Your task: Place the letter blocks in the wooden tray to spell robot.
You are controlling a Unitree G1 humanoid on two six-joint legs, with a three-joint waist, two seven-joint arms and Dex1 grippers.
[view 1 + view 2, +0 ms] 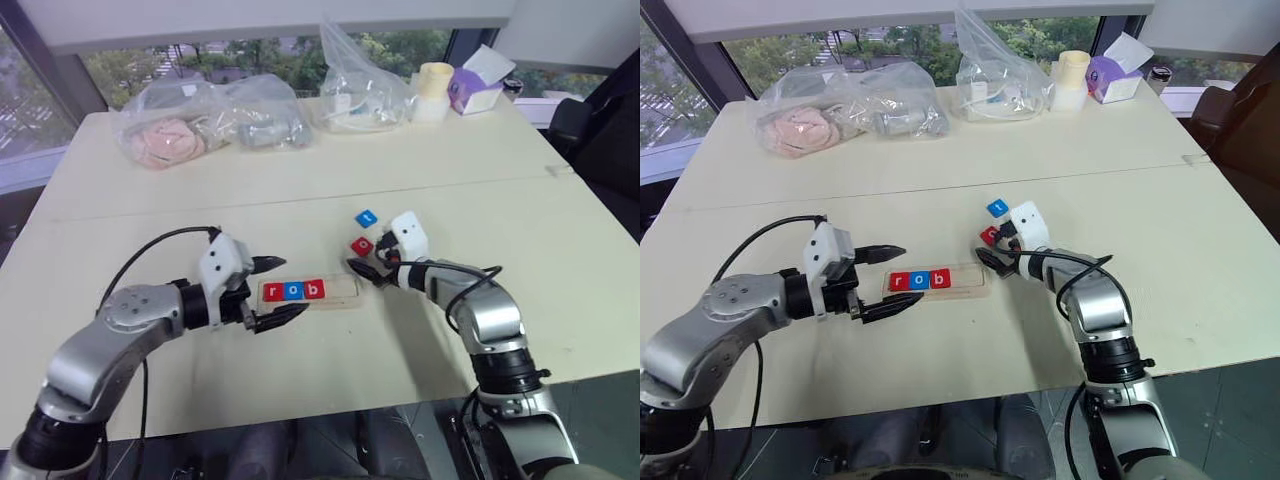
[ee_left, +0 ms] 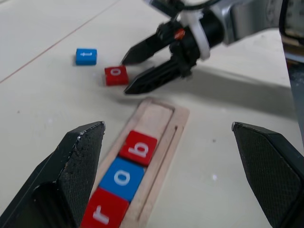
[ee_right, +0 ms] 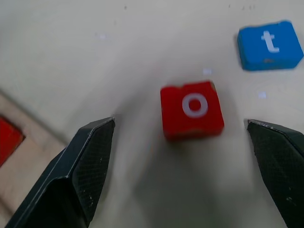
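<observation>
The right pincer (image 3: 180, 166) stands wide open and empty, the red o block (image 3: 192, 109) lying on the table just ahead between its fingertips, untouched.

R gripper (image 1: 366, 268) jaws wide, red o block (image 3: 192, 109) ahead between tips, bare table (image 1: 420, 350) both sides. Blue t block (image 3: 269, 44) just beyond, apart. Tray (image 2: 164, 124) end slots beside R tips free; L gripper (image 1: 277, 290) straddles tray's other end.

Bright daylight from far windows, soft shadows on table (image 1: 300, 190), wrist views slightly blurred at edges
</observation>
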